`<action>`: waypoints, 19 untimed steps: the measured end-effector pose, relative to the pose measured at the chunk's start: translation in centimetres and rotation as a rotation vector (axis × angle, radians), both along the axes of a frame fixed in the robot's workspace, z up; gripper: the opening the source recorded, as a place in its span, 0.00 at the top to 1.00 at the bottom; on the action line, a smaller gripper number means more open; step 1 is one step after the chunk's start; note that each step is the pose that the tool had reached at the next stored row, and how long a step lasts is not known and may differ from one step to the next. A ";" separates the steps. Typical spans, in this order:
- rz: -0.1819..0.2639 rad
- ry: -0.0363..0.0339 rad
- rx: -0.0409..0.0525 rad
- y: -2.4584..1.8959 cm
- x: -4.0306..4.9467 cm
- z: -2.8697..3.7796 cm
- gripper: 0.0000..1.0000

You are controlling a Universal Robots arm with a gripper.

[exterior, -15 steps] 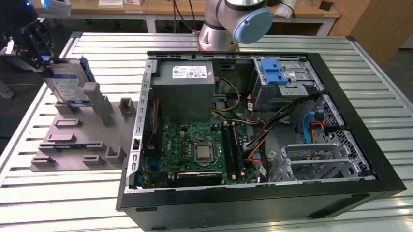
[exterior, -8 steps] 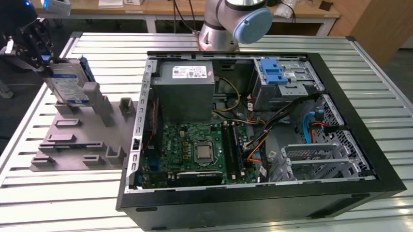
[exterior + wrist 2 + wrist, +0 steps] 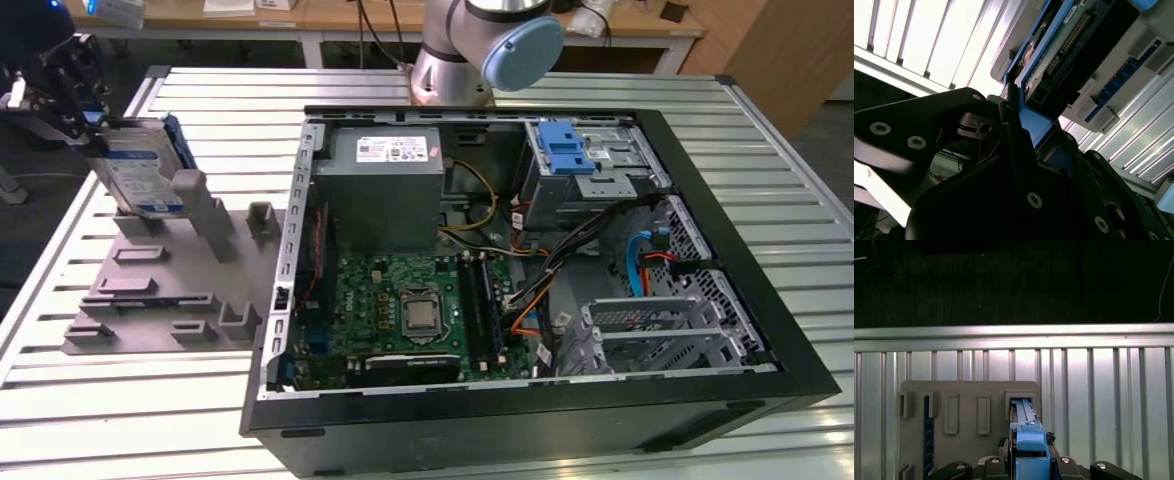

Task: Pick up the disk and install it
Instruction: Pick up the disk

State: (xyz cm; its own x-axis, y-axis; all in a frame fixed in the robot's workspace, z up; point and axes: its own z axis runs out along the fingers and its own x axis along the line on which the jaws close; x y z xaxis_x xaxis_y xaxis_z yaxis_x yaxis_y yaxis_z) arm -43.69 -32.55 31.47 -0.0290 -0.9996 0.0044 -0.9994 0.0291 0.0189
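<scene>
With the gripper [image 3: 91, 122], clamps the disk [image 3: 144, 165] by its upper edge, fingers [image 3: 1013, 127] closed against the blue frame in the second wrist view. Holds it on edge and a little tilted, at the far corner of the grey rack [image 3: 160, 290] on the slatted table [image 3: 80, 420]. Sits to the exterior view's left of the open computer case [image 3: 534, 425], apart from it.
</scene>
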 end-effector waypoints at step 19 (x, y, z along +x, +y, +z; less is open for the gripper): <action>0.000 0.0001 0.0037 0.00 0.00 0.81 0.64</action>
State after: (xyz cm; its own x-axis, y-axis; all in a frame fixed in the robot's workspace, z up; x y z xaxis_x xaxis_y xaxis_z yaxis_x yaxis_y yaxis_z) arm -43.69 -32.56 32.28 -0.0290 -0.9996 0.0007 -0.9994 0.0291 0.0191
